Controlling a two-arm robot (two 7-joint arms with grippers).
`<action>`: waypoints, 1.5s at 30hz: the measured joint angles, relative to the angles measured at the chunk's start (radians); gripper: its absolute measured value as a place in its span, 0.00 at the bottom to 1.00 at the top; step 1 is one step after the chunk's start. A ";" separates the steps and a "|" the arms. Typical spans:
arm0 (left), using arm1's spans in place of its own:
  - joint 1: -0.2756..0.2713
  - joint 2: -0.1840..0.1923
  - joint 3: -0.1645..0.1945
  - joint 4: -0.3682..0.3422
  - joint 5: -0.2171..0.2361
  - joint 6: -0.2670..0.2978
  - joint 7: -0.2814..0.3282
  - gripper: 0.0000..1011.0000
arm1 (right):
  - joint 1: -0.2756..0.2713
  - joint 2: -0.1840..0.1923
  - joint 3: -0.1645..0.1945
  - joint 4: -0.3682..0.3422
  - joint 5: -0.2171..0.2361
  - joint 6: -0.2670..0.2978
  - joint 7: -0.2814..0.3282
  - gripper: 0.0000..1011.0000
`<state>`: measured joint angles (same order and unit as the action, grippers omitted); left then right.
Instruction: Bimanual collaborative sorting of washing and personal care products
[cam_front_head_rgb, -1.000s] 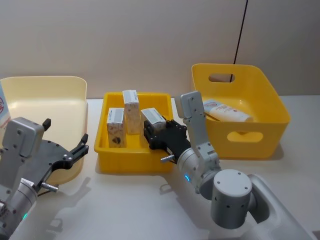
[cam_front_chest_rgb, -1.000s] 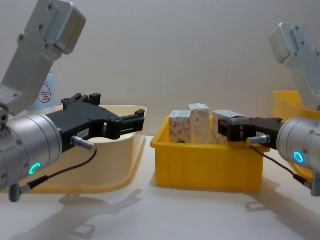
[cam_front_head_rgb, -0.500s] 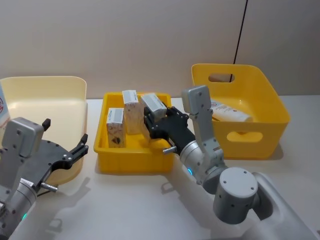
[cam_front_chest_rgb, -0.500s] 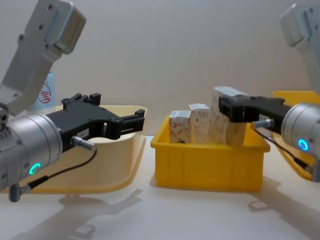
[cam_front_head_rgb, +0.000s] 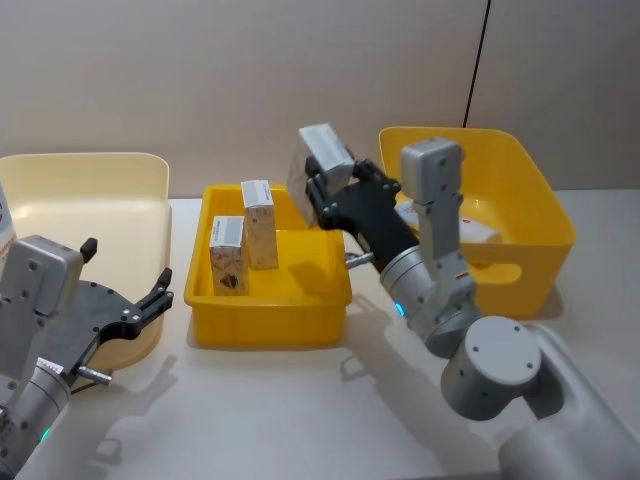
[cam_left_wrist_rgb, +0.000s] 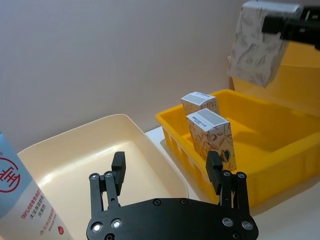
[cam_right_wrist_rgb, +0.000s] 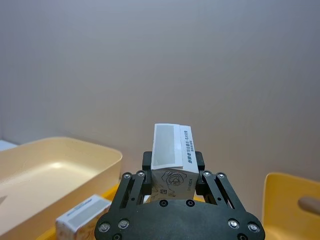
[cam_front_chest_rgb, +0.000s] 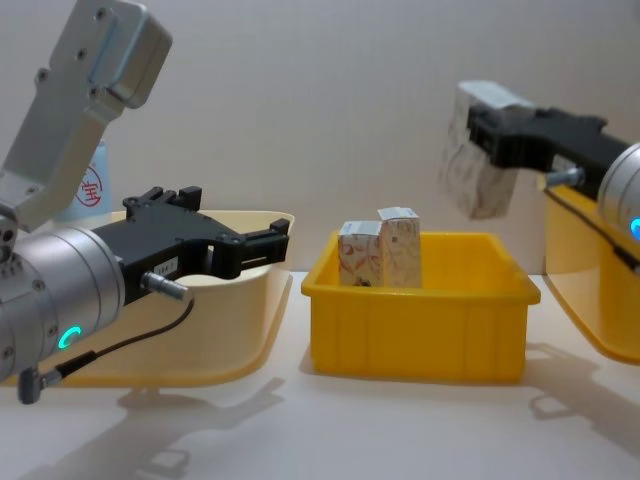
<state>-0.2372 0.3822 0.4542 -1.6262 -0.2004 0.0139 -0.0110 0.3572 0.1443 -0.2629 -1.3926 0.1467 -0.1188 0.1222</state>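
My right gripper (cam_front_head_rgb: 328, 186) is shut on a white carton (cam_front_head_rgb: 321, 158) and holds it tilted in the air above the right end of the small yellow tray (cam_front_head_rgb: 270, 326). The same carton (cam_front_chest_rgb: 478, 150) hangs high in the chest view, and it sits between the fingers in the right wrist view (cam_right_wrist_rgb: 172, 159). Two more cartons (cam_front_head_rgb: 228, 255) (cam_front_head_rgb: 259, 222) stand upright at the tray's left end. A pale-blue tube (cam_left_wrist_rgb: 25, 200) with red print leans at the cream bin's left side. My left gripper (cam_front_head_rgb: 127, 263) hovers open in front of the cream bin (cam_front_head_rgb: 90, 172), holding nothing.
A large yellow bin with handle slots (cam_front_head_rgb: 540, 200) stands to the right of the tray and holds a white tube (cam_front_head_rgb: 478, 232). A wall runs close behind all the bins. The table in front of the bins is bare.
My right gripper has lifted the carton out of the small yellow tray, carrying it up and to the right. The left arm has stayed where it was.
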 joint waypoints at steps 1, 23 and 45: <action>0.000 0.000 0.000 0.000 0.000 0.000 0.000 0.99 | 0.001 0.001 0.003 -0.001 -0.001 -0.008 0.000 0.44; 0.000 0.000 0.000 0.000 0.000 0.000 0.000 0.99 | -0.027 0.027 0.136 -0.082 -0.083 -0.116 -0.125 0.44; 0.000 0.000 0.000 0.000 0.000 0.000 0.000 0.99 | -0.080 -0.009 0.198 -0.152 -0.122 0.120 -0.212 0.44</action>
<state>-0.2371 0.3821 0.4542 -1.6262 -0.2004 0.0139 -0.0109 0.2773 0.1352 -0.0652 -1.5443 0.0242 0.0009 -0.0899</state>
